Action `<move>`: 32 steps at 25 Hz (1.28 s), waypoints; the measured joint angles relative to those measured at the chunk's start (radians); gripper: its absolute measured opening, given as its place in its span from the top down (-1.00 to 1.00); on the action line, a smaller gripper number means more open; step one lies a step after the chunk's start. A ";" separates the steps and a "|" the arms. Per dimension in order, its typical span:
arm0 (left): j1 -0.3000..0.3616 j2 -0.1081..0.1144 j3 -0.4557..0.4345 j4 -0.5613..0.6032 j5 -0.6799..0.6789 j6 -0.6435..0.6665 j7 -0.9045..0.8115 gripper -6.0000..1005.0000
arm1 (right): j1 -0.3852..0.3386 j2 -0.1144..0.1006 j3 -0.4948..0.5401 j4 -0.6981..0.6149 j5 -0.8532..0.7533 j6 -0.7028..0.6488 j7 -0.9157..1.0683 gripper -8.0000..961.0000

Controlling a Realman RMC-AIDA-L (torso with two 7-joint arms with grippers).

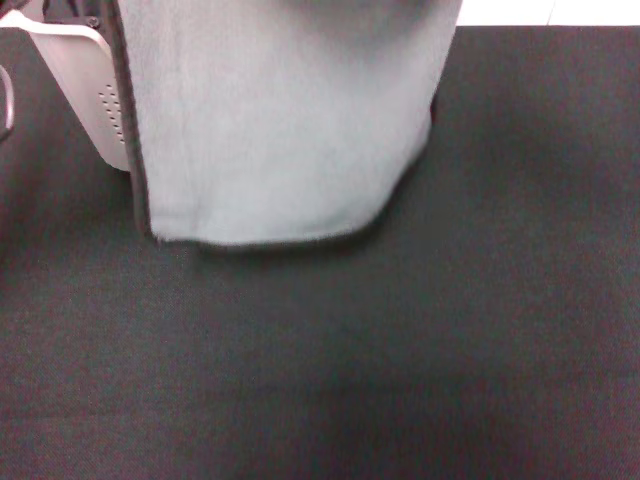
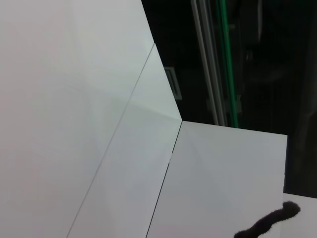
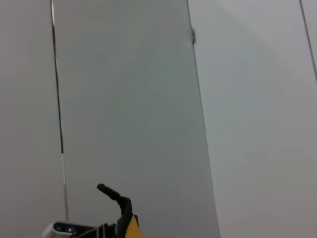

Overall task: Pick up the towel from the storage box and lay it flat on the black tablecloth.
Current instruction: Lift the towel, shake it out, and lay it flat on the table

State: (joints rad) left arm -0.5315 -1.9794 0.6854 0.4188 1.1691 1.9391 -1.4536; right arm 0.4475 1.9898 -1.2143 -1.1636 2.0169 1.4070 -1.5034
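The towel [image 1: 280,120] hangs in the head view with its grey-teal side showing and black edging down its left side and along the bottom. Its top runs out of the picture, and its lower edge is just above the black tablecloth [image 1: 400,360]. The light grey storage box [image 1: 85,80] with small round holes stands behind the towel at the far left. A yellow bit of the towel [image 3: 132,227] with a black loop shows in the right wrist view. A black fuzzy strip [image 2: 267,225] shows in the left wrist view. Neither gripper shows in any view.
The black tablecloth fills nearly all of the head view. A white surface [image 1: 550,12] lies beyond its far right edge. A grey curved part [image 1: 5,100] shows at the left edge. Both wrist views face pale wall panels [image 3: 148,99].
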 joint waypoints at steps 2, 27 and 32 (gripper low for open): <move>0.005 0.008 0.001 0.001 0.001 0.002 -0.011 0.89 | -0.014 0.001 -0.001 -0.012 -0.012 0.009 0.013 0.96; 0.264 0.023 0.333 -0.026 0.065 0.065 0.041 0.89 | -0.373 0.020 -0.233 0.086 -0.027 0.153 -0.169 0.96; 0.274 0.028 0.282 -0.028 0.076 -0.088 0.106 0.89 | -0.137 0.005 -0.197 0.459 -0.032 0.159 -0.290 0.96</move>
State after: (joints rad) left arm -0.2573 -1.9511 0.9669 0.3907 1.2449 1.8516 -1.3471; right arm 0.3104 1.9950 -1.4117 -0.7047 1.9852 1.5660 -1.7937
